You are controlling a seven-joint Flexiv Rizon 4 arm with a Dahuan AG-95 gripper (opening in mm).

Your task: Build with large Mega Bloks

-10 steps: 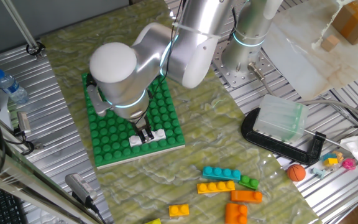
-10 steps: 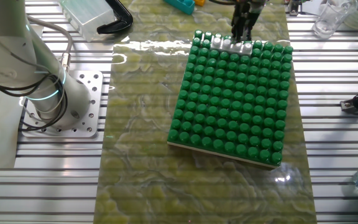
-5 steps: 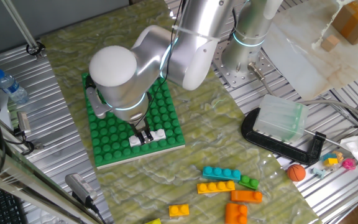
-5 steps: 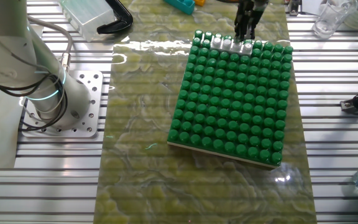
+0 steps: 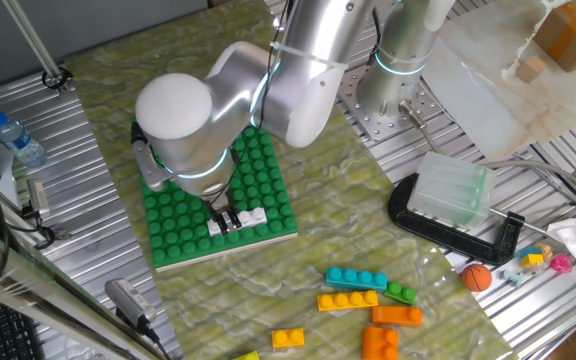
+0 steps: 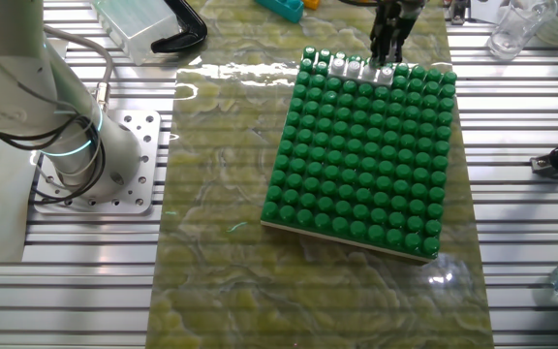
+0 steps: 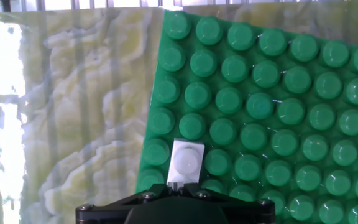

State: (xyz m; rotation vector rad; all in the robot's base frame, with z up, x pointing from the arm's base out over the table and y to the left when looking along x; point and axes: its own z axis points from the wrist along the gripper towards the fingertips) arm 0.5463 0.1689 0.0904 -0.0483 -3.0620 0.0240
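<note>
A white Mega Blok [image 5: 251, 216] sits on the near edge of the green baseplate [image 5: 183, 240]. It also shows in the other fixed view [image 6: 355, 68] and in the hand view [image 7: 187, 162]. My gripper [image 5: 225, 220] stands upright over the white brick's middle, jaws together, tips at the brick's top [image 6: 386, 62]; in the hand view the shut jaws [image 7: 178, 186] cover most of the brick. Loose bricks lie on the mat at the front right: cyan [image 5: 356, 279], yellow [image 5: 347, 300], green [image 5: 401, 293], orange [image 5: 396, 315], another orange [image 5: 380, 342] and a small yellow one [image 5: 288, 339].
A black clamp [image 5: 448, 228] with a clear box [image 5: 453, 190] lies to the right, with an orange ball [image 5: 477, 276] and small toys beyond. A water bottle [image 5: 16, 138] stands at the left. The arm's base [image 6: 85, 165] is bolted beside the mat.
The gripper has shifted a little sideways along the white brick, and the arm has moved slightly with it. The brick stays in place on the baseplate.
</note>
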